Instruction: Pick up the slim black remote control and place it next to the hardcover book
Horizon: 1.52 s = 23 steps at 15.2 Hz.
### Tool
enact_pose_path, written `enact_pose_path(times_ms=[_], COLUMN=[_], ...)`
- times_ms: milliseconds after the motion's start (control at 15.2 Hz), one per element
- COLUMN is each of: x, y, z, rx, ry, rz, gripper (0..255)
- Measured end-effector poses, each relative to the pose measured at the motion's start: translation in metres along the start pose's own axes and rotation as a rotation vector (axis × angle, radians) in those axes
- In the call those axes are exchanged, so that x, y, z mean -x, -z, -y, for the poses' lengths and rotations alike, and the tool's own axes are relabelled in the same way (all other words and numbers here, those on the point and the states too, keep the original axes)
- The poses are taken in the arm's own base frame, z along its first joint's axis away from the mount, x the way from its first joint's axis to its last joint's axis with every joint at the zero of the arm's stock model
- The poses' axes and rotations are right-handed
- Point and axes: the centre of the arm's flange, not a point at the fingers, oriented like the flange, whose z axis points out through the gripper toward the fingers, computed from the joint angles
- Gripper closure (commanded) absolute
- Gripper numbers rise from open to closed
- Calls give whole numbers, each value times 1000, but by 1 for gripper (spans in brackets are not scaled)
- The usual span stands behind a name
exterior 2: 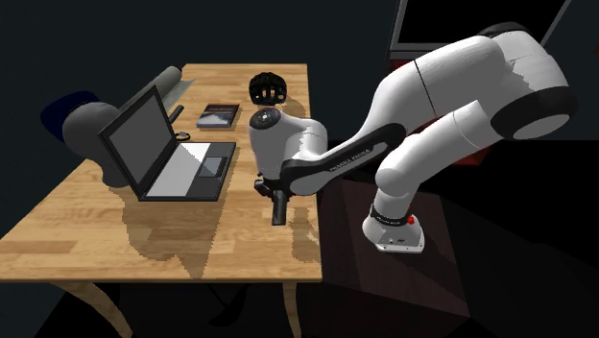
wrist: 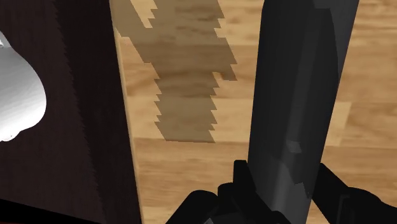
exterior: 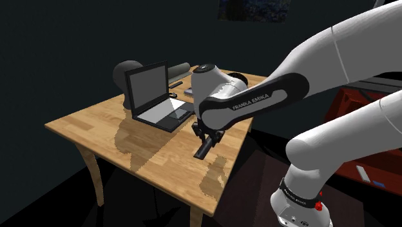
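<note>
Operator: What is the all-black two-finger tool (wrist: 283,194) doing?

Technician: It is pinching the slim black remote control (wrist: 296,83) at one end. In the wrist view both fingers are pressing against the sides of the body, and the rest of the remote is projecting well beyond the fingertips.

Operator: Where is the remote sitting?

Technician: It is hanging in the tool above the light wooden counter (exterior: 84,126), close to the counter edge nearest the stand. Judging by the shadow lying apart from its lower end in the shoulder view, it is not resting on the surface.

Operator: Why grip across the narrow width?

Technician: The long body is running along the fingers, so the jaws are closing over the shortest span. An end grip is probably leaving the remote free to pivot, so slow travel is advisable.

Operator: Where is the target?

Technician: The flat dark hardcover book (exterior 2: 218,115) is lying near the far end of the counter, just beyond the open black laptop with grey deck (exterior 2: 173,158). The carry is needing clearance past the laptop lid.
</note>
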Motion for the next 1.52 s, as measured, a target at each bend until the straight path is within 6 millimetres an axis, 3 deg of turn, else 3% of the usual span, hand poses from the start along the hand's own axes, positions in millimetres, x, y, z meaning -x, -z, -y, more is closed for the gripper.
enact_pose_path(times_ms=[396, 528, 1518], x=[-7, -21, -202], y=[30, 32, -8], z=[-1, 6, 69], rx=[0, 0, 0], ry=[0, 0, -1], rz=[0, 0, 1], gripper=[255, 255, 255])
